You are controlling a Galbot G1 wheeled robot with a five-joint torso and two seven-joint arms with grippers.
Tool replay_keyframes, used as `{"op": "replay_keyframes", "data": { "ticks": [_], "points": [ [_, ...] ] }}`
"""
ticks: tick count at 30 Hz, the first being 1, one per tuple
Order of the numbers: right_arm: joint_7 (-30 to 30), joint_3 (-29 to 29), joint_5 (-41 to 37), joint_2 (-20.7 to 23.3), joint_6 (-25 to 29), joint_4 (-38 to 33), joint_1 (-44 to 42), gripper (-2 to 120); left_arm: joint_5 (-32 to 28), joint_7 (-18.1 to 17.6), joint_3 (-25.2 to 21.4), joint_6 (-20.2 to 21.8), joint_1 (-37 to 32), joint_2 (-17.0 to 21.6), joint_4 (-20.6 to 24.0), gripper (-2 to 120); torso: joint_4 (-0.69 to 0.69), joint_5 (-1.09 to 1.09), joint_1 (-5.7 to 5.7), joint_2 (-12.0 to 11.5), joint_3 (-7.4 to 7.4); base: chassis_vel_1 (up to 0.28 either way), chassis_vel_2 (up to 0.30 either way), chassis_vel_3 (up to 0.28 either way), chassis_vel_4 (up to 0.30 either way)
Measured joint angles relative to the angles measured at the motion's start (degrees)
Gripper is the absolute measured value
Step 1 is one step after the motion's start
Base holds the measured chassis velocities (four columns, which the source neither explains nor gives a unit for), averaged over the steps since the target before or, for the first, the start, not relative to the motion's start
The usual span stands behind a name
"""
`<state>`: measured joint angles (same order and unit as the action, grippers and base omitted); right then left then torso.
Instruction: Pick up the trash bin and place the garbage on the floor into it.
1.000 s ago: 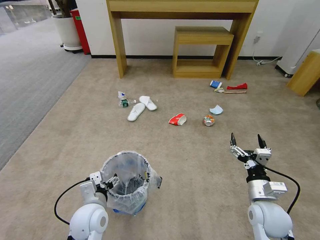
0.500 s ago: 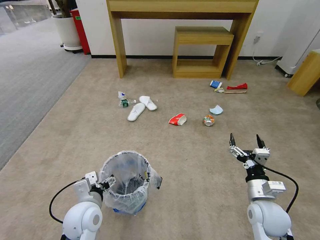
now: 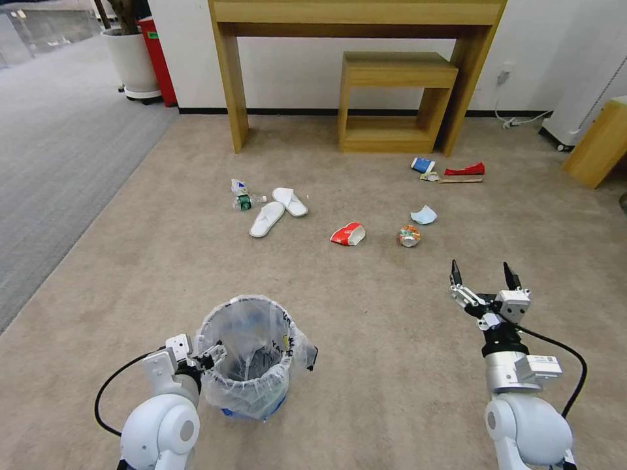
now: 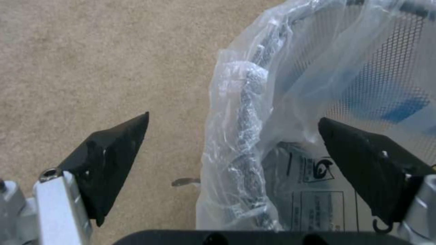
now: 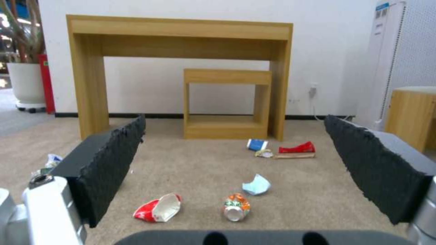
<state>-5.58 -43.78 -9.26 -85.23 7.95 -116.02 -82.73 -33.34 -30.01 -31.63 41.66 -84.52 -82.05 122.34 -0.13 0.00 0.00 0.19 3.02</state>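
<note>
The trash bin (image 3: 247, 356), black mesh with a clear wrinkly liner, stands on the carpet at near left. My left gripper (image 3: 208, 354) is open at its left rim. In the left wrist view the left gripper (image 4: 233, 116) straddles the lined rim (image 4: 247, 112), one finger outside and one inside. My right gripper (image 3: 481, 266) hangs open over bare carpet at near right. The garbage lies farther out: two white slippers (image 3: 266, 219), a bottle (image 3: 241, 196), a red-white packet (image 3: 347, 234), an orange can (image 3: 409, 235), a pale blue mask (image 3: 424, 215), a blue-white cup (image 3: 422, 164) and a red wrapper (image 3: 465, 170).
A tall wooden table (image 3: 356, 13) and a low wooden shelf (image 3: 395, 98) stand against the far wall. At far left are a white plant pot (image 3: 132, 62) and a red box (image 3: 159, 59). A wooden cabinet (image 3: 597, 143) sits at right.
My left arm has drawn back slightly toward me, its gripper staying at the bin's rim. The bin and the litter have not moved; the right gripper has hardly shifted.
</note>
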Motion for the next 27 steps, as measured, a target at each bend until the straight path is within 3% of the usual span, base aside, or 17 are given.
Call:
{"op": "replay_keyframes", "data": {
  "ticks": [9,17,27],
  "points": [
    [-0.1,0.1,0.6,-0.8,0.1,0.0,-0.1,100,-0.5,-0.3,-0.2,0.6,0.1,-0.1,-0.4,96,0.00,0.00,0.00,0.0,0.00,0.000,0.000,0.000,0.000],
    [-0.1,0.1,0.9,-1.2,0.1,0.0,-0.2,100,-0.6,-0.1,-0.4,0.6,0.5,0.2,-1.5,85,0.00,0.00,0.00,0.0,0.00,0.000,0.000,0.000,0.000],
    [-0.1,0.0,1.4,-1.7,0.3,0.3,-0.1,100,-1.0,-0.1,-0.5,0.3,0.8,0.4,-2.7,86,0.00,0.00,0.00,0.0,0.00,0.000,0.000,0.000,0.000]
  ]
}}
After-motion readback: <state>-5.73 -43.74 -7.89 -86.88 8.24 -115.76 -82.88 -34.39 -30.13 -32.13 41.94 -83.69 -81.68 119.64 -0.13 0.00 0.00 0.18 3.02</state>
